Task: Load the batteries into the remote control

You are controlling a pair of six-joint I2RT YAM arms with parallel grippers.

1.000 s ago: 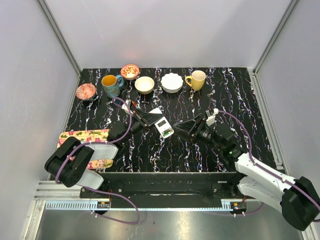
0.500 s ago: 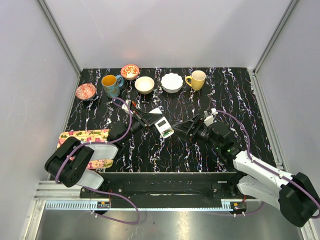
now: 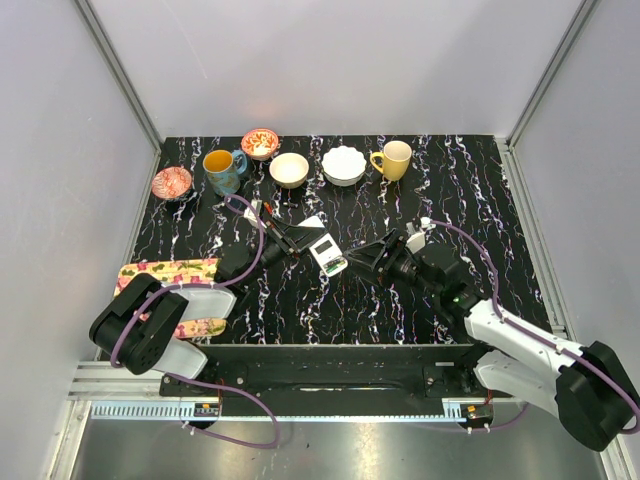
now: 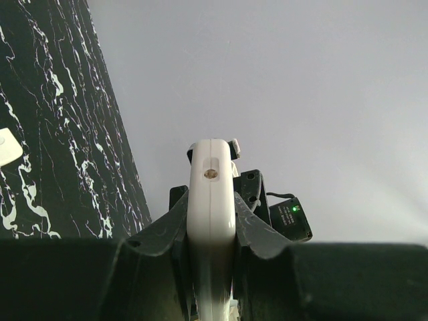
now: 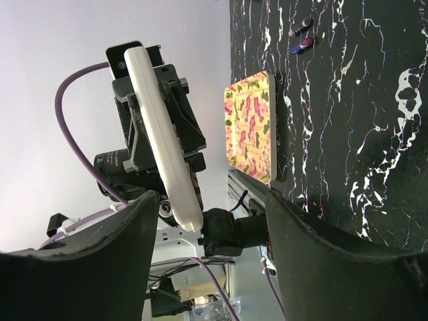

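My left gripper (image 3: 306, 246) is shut on the white remote control (image 3: 327, 252) and holds it near the table's middle. In the left wrist view the remote (image 4: 210, 174) stands edge-on between the fingers (image 4: 160, 231). A green speck shows at the remote's near end; I cannot tell whether it is a battery. Its other end sticks out just behind the fingers. My right gripper (image 3: 372, 253) is open and empty, just right of the remote, which its wrist view shows ahead (image 5: 164, 147). Two tiny red-tipped pieces (image 5: 302, 37) lie far off.
Along the back stand a blue mug (image 3: 222, 170), a red patterned bowl (image 3: 260, 143), a cream bowl (image 3: 289, 169), a white scalloped bowl (image 3: 343, 165) and a yellow mug (image 3: 394, 159). A red saucer (image 3: 171, 182) and a floral tray (image 3: 168, 272) sit at the left.
My right gripper has moved a little left, closer to the remote. The left gripper and the remote have not moved.
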